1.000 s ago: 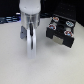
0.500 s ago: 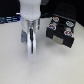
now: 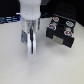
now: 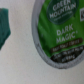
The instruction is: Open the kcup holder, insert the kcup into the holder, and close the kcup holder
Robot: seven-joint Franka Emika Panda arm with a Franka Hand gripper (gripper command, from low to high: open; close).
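Observation:
The kcup [image 4: 57, 30] fills much of the wrist view, its round green top printed with white words. In the exterior view I cannot make it out. The two white fingers hang with their tips together, so the gripper looks closed, and I cannot tell whether they touch it. The kcup holder [image 3: 61, 31] is a black box at the exterior view's right, apart from the gripper. Its drawer is pulled out, showing round slots with pods.
A teal shape [image 4: 5, 25] sits at the edge of the wrist view beside the kcup. Dark clutter lines the back of the table [image 3: 15, 65] behind the arm.

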